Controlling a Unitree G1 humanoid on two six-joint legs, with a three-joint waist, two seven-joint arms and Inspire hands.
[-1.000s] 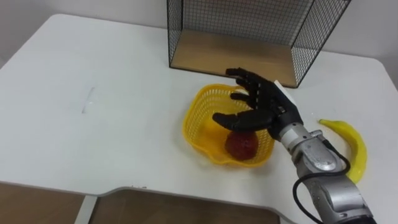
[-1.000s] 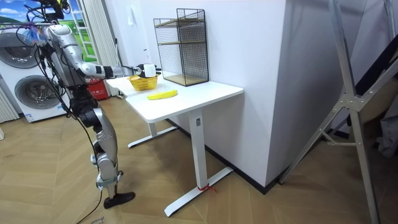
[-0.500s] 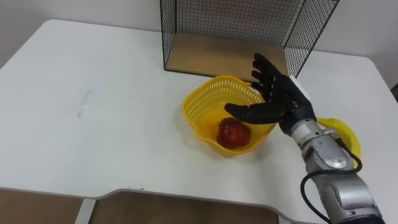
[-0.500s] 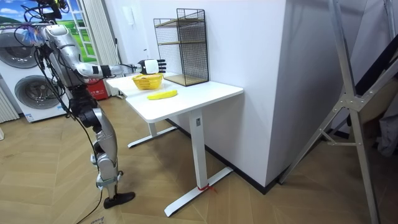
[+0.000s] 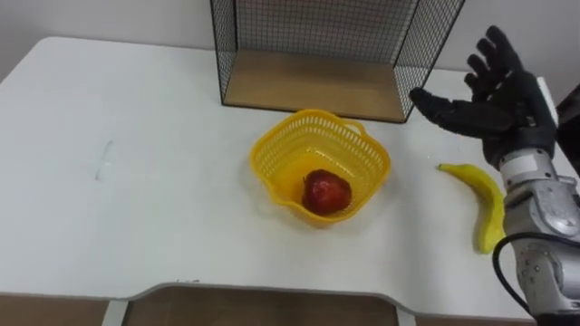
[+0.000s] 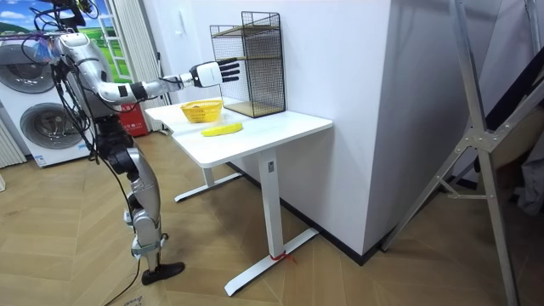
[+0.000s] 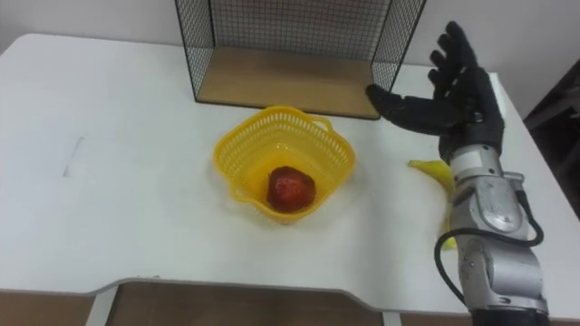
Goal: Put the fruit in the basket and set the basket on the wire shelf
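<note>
The desk (image 5: 136, 199) has the shelf (image 5: 313, 86) at its back edge, a bit right of the middle. The basket (image 5: 276, 158) sits just in front of the shelf, apart from it, about mid-desk. 1 fruit (image 5: 325, 191) lies in the basket, toward its front. The banana (image 5: 488, 201) is on the desk right of the basket, near the right edge, not touching it. The right hand (image 5: 494, 104) hangs above the desk behind the banana, beside the shelf's front right corner. In the room view the robot stands at the desk's front edge, with a washer (image 6: 42, 127) behind it.

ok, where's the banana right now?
In the left eye view the banana lies on the table, right of the yellow basket, near the right hand.
</note>
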